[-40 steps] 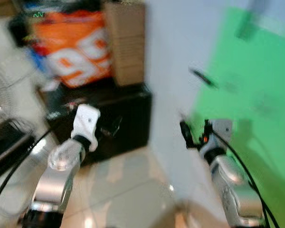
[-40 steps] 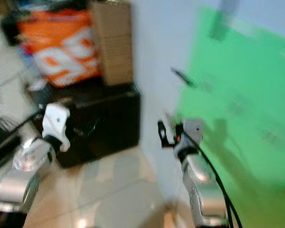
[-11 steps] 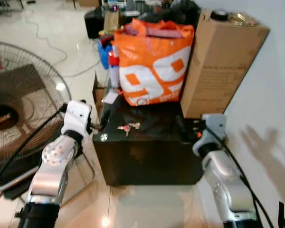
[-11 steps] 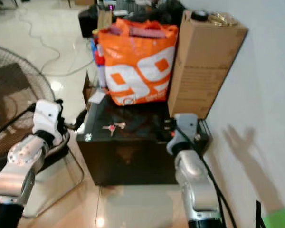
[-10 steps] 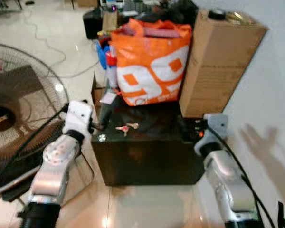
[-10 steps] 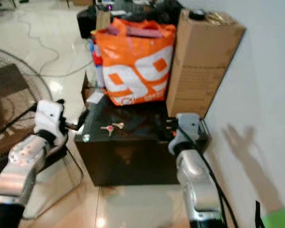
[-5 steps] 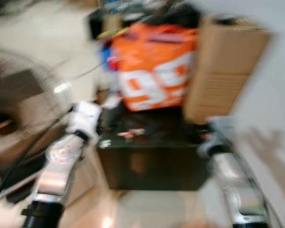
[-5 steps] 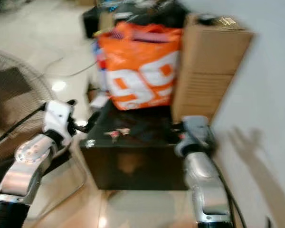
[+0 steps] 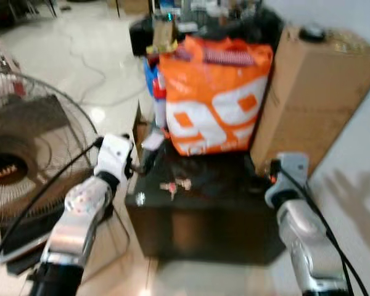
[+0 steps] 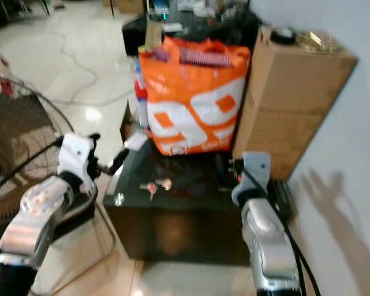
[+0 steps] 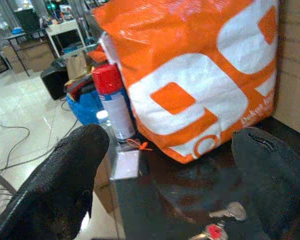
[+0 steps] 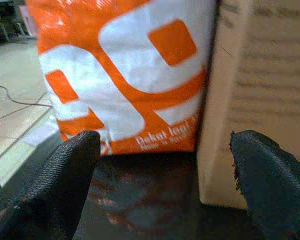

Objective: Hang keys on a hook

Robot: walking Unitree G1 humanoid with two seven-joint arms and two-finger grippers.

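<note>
A small bunch of keys (image 9: pixel 175 184), one with a red tag, lies flat on top of a low black box (image 9: pixel 203 216) that serves as the table. The left claw (image 11: pixel 160 175) hovers at the box's near left corner with its two black fingers spread wide and nothing between them; in the left wrist view the keys sit just ahead of it and slightly below, between the fingertips' lines, which suggests the robot is lining up to pick them up. The right claw (image 12: pixel 160 175) hangs over the box's right side, also spread wide and empty, with the keys well off to its left. Beyond both claws an orange and white bag (image 10: pixel 194 98) stands on the box, with a tall cardboard carton (image 10: pixel 296 92) pressed against its right side, next to the wall. The bag shows large white shapes and a small line of white writing, too blurred to read with confidence. A red-capped spray can (image 11: pixel 112 102) stands beside the bag, ahead of the left claw. A floor fan (image 9: pixel 24 154) stands close by to its left.
</note>
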